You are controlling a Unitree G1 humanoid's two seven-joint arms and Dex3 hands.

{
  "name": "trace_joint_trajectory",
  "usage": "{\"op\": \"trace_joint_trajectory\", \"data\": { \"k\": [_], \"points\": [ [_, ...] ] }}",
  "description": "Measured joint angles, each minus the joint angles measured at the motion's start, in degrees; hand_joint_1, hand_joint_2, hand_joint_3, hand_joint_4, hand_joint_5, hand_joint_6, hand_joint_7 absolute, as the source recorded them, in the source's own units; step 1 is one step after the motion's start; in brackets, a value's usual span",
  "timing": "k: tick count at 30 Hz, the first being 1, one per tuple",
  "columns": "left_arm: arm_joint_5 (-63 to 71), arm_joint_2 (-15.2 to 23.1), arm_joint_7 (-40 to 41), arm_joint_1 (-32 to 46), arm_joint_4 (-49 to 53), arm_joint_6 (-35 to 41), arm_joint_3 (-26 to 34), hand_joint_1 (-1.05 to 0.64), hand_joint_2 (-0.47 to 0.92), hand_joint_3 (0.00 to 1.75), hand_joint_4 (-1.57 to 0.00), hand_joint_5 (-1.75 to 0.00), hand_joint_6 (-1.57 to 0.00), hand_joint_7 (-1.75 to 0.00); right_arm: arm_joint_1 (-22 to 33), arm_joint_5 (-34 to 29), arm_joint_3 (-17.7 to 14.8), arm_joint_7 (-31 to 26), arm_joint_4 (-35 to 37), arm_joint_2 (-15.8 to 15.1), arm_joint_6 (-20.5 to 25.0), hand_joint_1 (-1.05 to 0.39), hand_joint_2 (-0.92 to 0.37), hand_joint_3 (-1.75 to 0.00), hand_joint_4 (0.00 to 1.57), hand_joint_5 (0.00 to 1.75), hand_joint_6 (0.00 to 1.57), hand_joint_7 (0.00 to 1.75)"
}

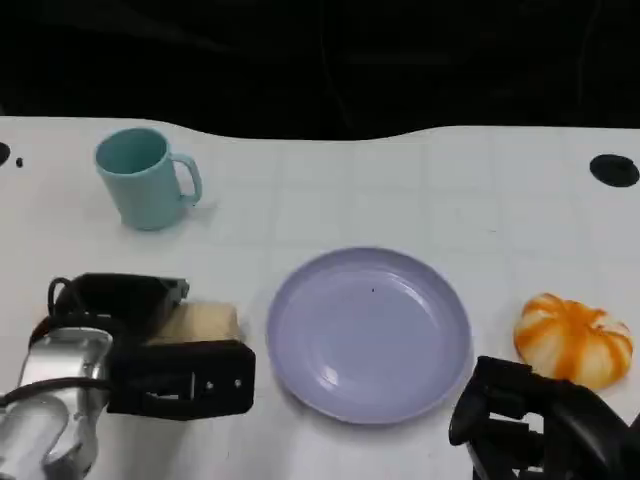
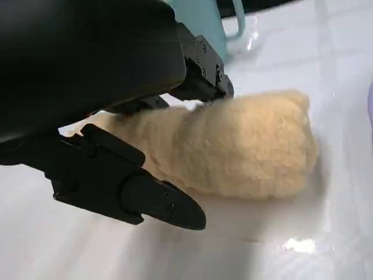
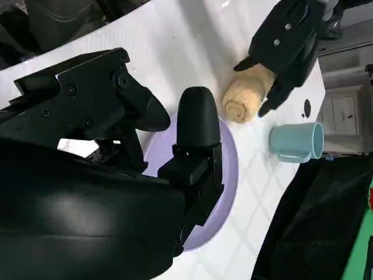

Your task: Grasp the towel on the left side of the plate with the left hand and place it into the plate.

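Note:
A rolled cream towel [image 1: 205, 322] lies on the white table just left of the lavender plate [image 1: 370, 335]. My left hand [image 1: 150, 345] is down over the roll's left part, with fingers on its far and near sides. In the left wrist view the upper fingers [image 2: 204, 81] touch the towel [image 2: 245, 146] while the thumb [image 2: 145, 201] lies along its near side; the roll still rests on the table. The right wrist view shows the left hand [image 3: 288, 41] straddling the towel [image 3: 245, 96]. My right hand [image 1: 530, 420] hovers by the plate's lower right, fingers closed, holding nothing.
A teal cup [image 1: 140, 178] stands at the back left, behind the towel. An orange-and-white pumpkin toy [image 1: 573, 340] sits right of the plate, just beyond my right hand. The table's far edge meets a dark background.

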Motion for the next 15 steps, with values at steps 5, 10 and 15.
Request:
{"op": "trace_joint_trajectory", "data": {
  "k": [5, 10, 15],
  "points": [
    [-2.9, -1.0, 9.2, -3.0, 9.5, -4.5, -0.6, -0.26, 0.92, 0.23, -0.85, -0.32, -0.75, -0.11, 0.7, 0.0, 0.0, 0.1, -0.1, 0.0, -0.5, -0.04, -0.69, -1.06, 0.74, 1.75, 0.57, 1.63],
    [-5.9, -1.1, 19.9, -4.1, 16.8, -11.3, -0.9, -0.24, 0.92, 0.14, -0.82, -1.56, -0.92, -0.88, 1.0, 0.0, 0.2, -0.2, -1.0, 0.0, -0.3, -0.04, -0.68, -1.06, 0.74, 1.75, 0.56, 1.63],
    [-6.8, -0.8, 32.3, -3.5, 21.0, -17.4, -1.6, -0.22, 0.92, 0.25, -0.84, -1.74, -0.61, -1.71, 0.9, 0.0, 0.3, -0.4, -1.4, 0.1, 0.2, -0.04, -0.68, -1.06, 0.73, 1.75, 0.56, 1.62]
  ]
}}
